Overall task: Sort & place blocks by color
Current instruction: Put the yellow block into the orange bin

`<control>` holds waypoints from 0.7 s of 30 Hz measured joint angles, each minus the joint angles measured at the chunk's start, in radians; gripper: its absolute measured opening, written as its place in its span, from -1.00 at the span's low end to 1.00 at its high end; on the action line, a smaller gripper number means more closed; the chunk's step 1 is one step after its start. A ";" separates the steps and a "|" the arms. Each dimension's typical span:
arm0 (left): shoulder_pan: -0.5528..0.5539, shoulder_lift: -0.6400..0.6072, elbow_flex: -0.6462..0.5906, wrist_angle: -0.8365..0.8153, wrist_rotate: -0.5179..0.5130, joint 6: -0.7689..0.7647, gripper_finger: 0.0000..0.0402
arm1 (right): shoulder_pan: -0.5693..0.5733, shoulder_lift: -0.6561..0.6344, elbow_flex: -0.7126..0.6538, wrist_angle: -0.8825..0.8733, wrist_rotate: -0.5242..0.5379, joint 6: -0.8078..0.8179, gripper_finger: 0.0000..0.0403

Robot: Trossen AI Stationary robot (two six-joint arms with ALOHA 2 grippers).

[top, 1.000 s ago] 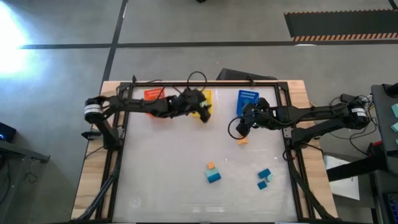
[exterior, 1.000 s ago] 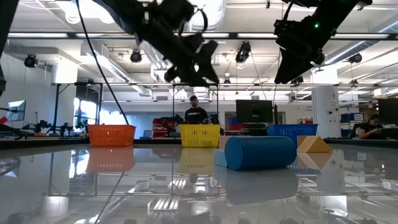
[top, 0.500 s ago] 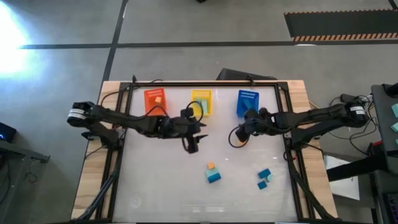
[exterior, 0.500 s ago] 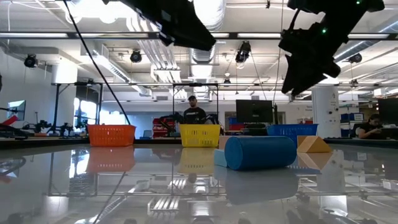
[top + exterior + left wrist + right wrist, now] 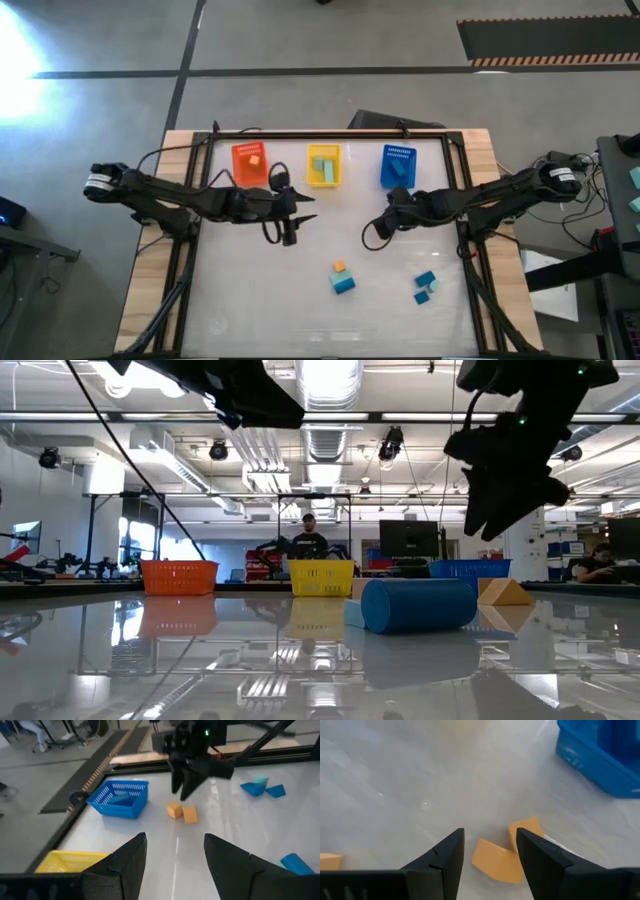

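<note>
Two orange blocks (image 5: 495,863) (image 5: 526,828) lie touching each other on the table, right under my open right gripper (image 5: 490,837) (image 5: 385,222), whose fingers stand above them without touching; in the high view the gripper hides them. My left gripper (image 5: 175,840) (image 5: 290,231) is open and empty, above bare table nearer than the yellow bin (image 5: 323,165). One more orange block (image 5: 339,267) sits against a teal block (image 5: 344,285). Two blue blocks (image 5: 425,279) and a teal block (image 5: 421,297) lie to the right. The low view shows a blue cylinder (image 5: 418,604).
Orange bin (image 5: 250,160), yellow bin and blue bin (image 5: 397,167) stand in a row along the far edge, the orange and blue ones each with a block of their colour inside, the yellow one with teal blocks. A dark frame (image 5: 460,190) borders the table. Bare table lies between the grippers and at near left.
My left gripper has drawn away from the yellow bin toward the near edge, then toward the left, rising to the top of the low view. My right gripper has shifted a little toward the near edge and now covers the orange blocks in the high view.
</note>
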 joint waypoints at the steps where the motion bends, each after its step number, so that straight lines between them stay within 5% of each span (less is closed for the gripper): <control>1: 0.000 -0.011 -0.005 -0.001 -0.003 0.006 -0.09 | -0.005 0.011 0.004 -0.001 -0.001 0.002 -0.18; 21: 0.002 -0.075 -0.044 0.055 -0.024 0.017 -0.09 | -0.071 0.130 0.045 -0.140 0.000 -0.018 0.10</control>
